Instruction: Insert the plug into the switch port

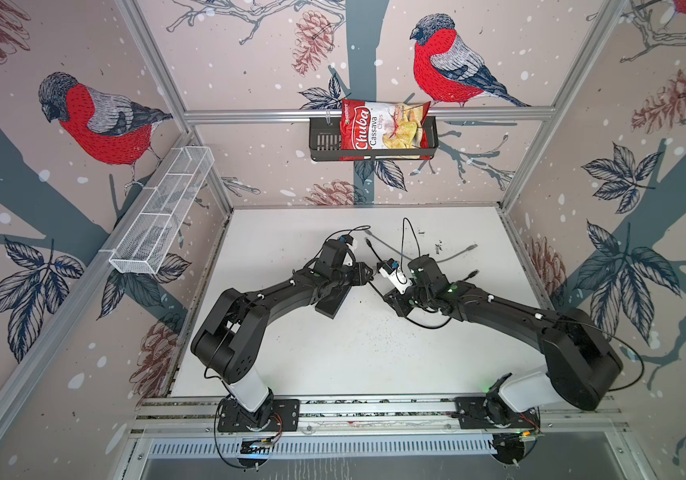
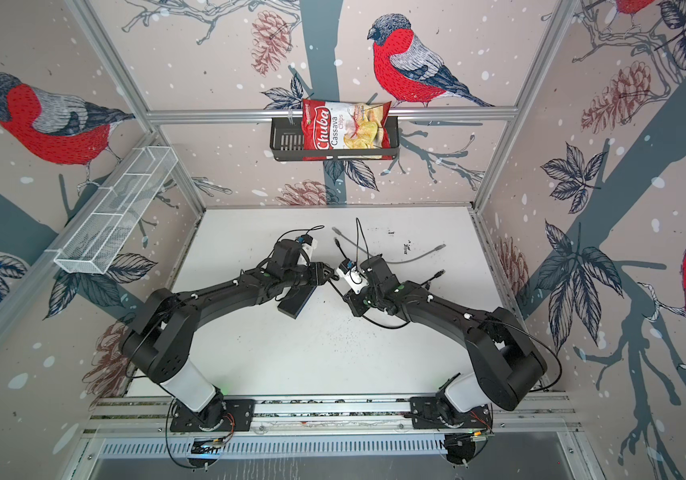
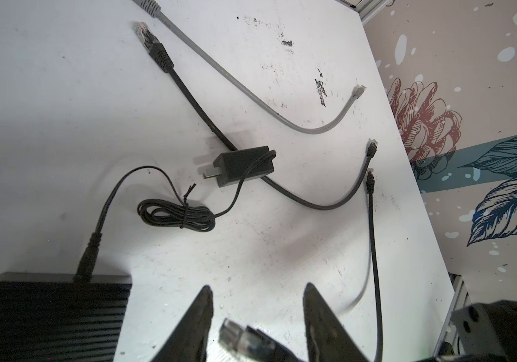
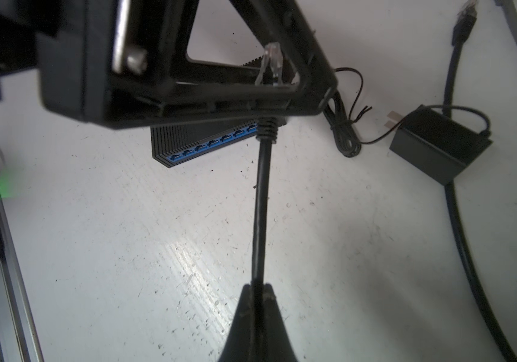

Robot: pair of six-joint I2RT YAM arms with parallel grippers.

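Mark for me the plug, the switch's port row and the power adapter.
plug (image 3: 236,337): left wrist view, on its clear tip.
port row (image 4: 213,143): right wrist view, on a blue socket mid-row.
power adapter (image 3: 244,164): left wrist view, on its black top face.

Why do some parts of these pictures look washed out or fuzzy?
Right wrist view: a glare patch whitens the table; the left gripper, close to the lens, is blurred, while the black cable in the right gripper is sharp. Left wrist view: the plug at the frame's edge is soft. Both top views: even light, faint shadows.
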